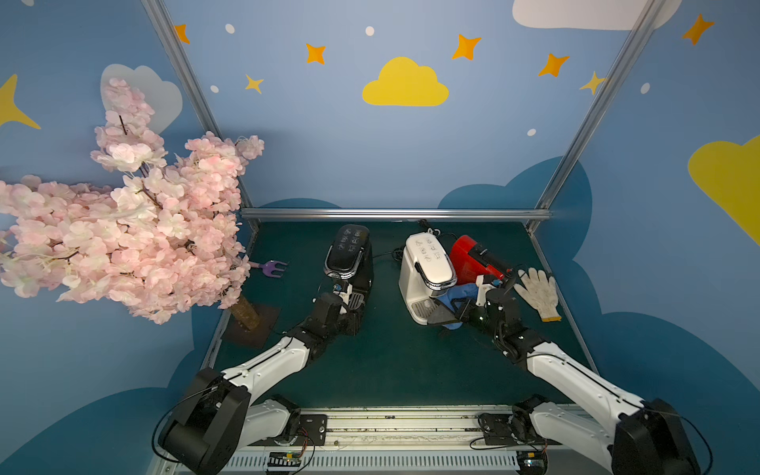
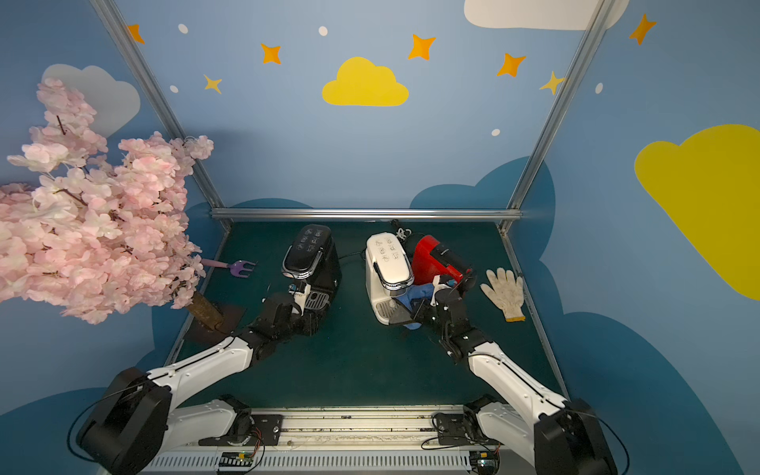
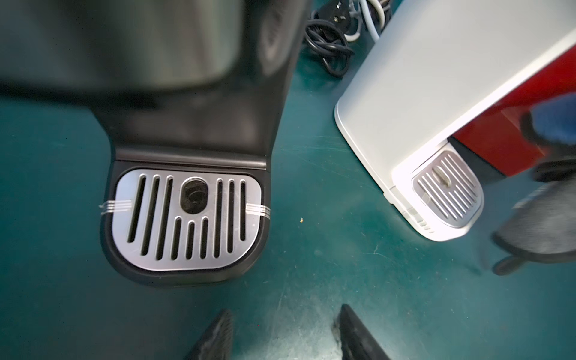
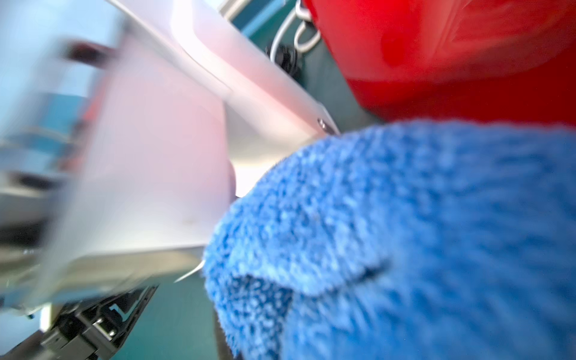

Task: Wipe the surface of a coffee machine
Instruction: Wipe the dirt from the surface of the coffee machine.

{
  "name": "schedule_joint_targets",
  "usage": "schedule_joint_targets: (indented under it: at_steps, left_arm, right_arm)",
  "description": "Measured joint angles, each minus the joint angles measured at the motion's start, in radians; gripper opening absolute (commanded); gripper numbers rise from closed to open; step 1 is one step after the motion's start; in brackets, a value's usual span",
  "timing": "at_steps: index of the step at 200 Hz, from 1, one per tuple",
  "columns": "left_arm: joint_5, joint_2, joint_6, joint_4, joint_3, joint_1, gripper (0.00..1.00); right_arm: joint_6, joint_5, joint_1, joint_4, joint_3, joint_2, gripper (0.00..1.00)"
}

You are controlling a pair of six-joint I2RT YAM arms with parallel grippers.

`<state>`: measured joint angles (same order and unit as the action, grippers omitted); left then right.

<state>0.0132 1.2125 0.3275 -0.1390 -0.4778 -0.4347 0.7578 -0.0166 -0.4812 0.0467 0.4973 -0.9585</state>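
Note:
A white coffee machine [image 1: 427, 263] [image 2: 388, 263] stands on the green table, between a black coffee machine [image 1: 347, 251] and a red one [image 1: 473, 257]. My right gripper [image 1: 450, 310] is shut on a blue cloth [image 1: 456, 294] [image 4: 389, 233], which is held just clear of the white machine's right side near its front. The cloth hides the right gripper's fingers in the right wrist view. My left gripper [image 3: 285, 327] hangs open and empty over bare table, just in front of the black machine's drip tray [image 3: 187, 218].
A white work glove [image 1: 536, 294] lies right of the red machine. A purple toy fork [image 1: 273, 267] lies at the left, by a pink blossom tree [image 1: 123, 230] on a base. Coiled cables [image 3: 330, 46] lie behind the machines. A metal frame rail [image 1: 395, 214] bounds the back.

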Motion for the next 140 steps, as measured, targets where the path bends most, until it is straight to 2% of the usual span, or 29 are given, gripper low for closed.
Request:
schedule_joint_targets:
  at_steps: [26,47,90,140]
  left_arm:
    - [-0.040,0.002,0.033,-0.002,0.007,0.061,0.56]
    - [-0.080,0.019,0.056,-0.016,0.016,0.100,0.55]
    - [-0.106,0.018,0.077,-0.020,0.039,0.122,0.55]
    - [-0.016,-0.158,0.098,-0.026,0.102,0.161,0.54]
  right_arm:
    - [-0.067,0.055,0.001,-0.075,-0.008,0.157,0.00]
    - [-0.131,0.074,0.001,-0.164,0.029,0.224,0.00]
    - [-0.226,0.056,0.000,-0.285,0.151,0.261,0.00]
    - [-0.300,-0.002,-0.050,-0.358,0.351,0.196,0.00]
